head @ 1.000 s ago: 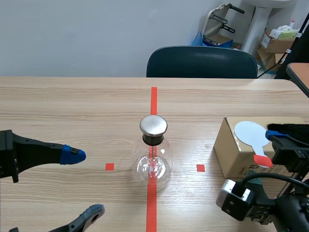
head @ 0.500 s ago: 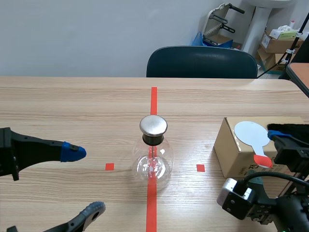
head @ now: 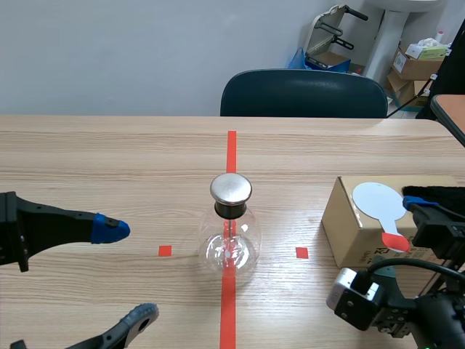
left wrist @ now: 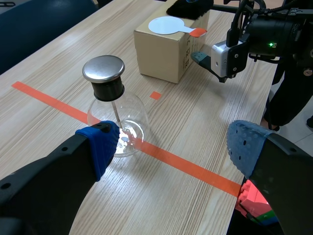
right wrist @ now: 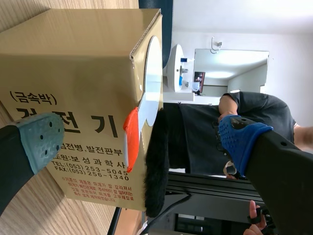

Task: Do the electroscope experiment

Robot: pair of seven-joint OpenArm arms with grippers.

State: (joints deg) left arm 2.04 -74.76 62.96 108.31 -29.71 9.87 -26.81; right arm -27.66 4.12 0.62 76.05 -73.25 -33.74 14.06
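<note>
Now at pickup, we reckon: R gripper point(right wrist: 142, 142) wide open, empty, facing paddle point(head: 378, 200) on box point(head: 349, 236); L gripper point(left wrist: 173, 149) open, empty. Next: close on paddle.

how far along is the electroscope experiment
Barely begun. Done: nothing; the white paddle lies on the cardboard box beside the black fur. In hand: right gripper open, facing the paddle's red handle; left gripper open near the electroscope. Left: grip and rub the paddle, bring it to the metal cap.

Dark chair point(head: 304, 93) behind wooden table point(head: 109, 167) — pale wall point(head: 109, 51), stacked boxes point(head: 418, 62).
</note>
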